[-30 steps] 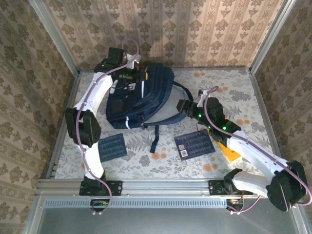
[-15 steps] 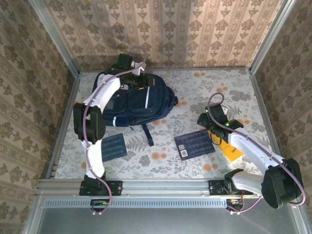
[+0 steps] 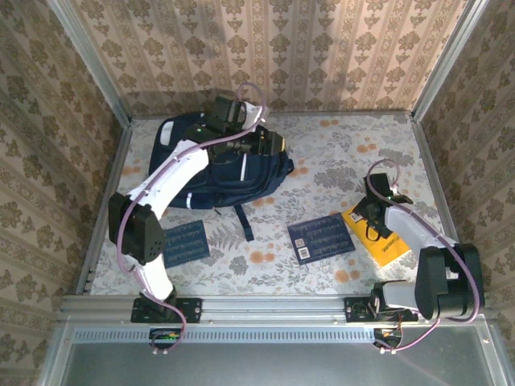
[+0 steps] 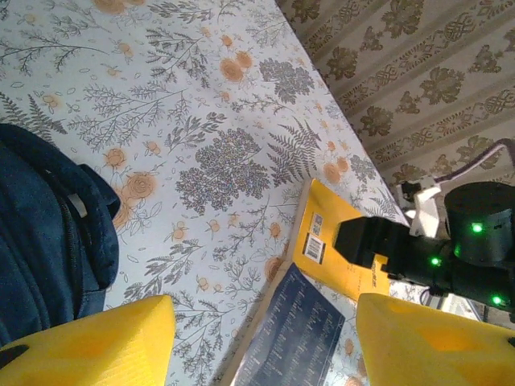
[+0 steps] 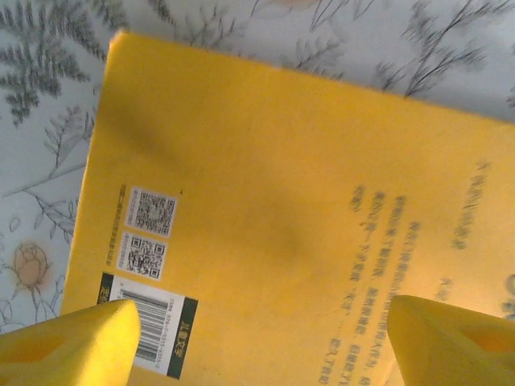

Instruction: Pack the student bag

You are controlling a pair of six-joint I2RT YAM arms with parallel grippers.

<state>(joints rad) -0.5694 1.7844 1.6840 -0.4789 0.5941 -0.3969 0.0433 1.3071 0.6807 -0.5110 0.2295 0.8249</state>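
Note:
The student bag (image 3: 211, 167), a dark navy backpack with white stripes, lies at the back left of the table. Its edge also fills the left side of the left wrist view (image 4: 39, 241). My left gripper (image 3: 276, 145) hovers just off the bag's right side, open, with nothing between its yellow fingers (image 4: 121, 342). My right gripper (image 3: 372, 223) hangs open close above a yellow book (image 3: 385, 241). That book's cover with barcode (image 5: 282, 201) lies between the right gripper's yellow fingertips (image 5: 76, 342), ungripped.
Two flat navy booklets lie near the front, one at left (image 3: 179, 241) and one in the middle (image 3: 322, 237), the latter touching the yellow book (image 4: 334, 241). Metal rails and patterned walls (image 3: 265, 48) bound the floral table (image 3: 346, 153).
The bag shifted left and back. My left gripper let go of its top, opened and swung right past the bag's edge. My right arm drew back to the right, over the yellow book.

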